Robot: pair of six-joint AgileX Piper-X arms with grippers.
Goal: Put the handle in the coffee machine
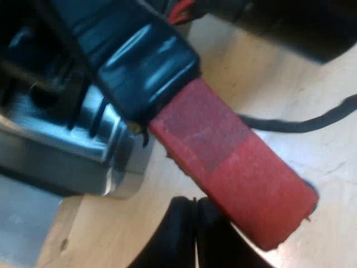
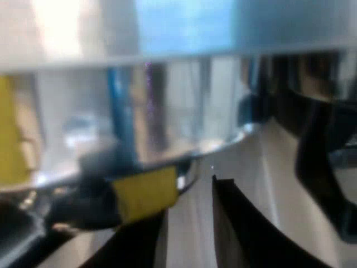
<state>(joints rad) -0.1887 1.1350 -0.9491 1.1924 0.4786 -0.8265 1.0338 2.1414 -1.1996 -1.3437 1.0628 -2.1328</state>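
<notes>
The holder's dark handle [image 1: 139,67] runs close past my left wrist and ends in its red tip [image 1: 234,167], above the wooden table. Its other end meets shiny metal [image 1: 67,139]; I cannot tell whether that is the holder's head or the machine. My left gripper [image 1: 195,223] is shut, its two black fingers pressed together right under the red tip with nothing between them. My right gripper [image 2: 189,223] is open, its fingers apart close to the machine's shiny metal front [image 2: 167,100].
A black cable [image 1: 301,123] lies across the wooden table [image 1: 268,72] beyond the red tip. A yellow patch [image 2: 145,192] sits on a dark part just below the machine's metal edge, near my right gripper's fingers. A dark shape [image 2: 318,162] stands beside the machine.
</notes>
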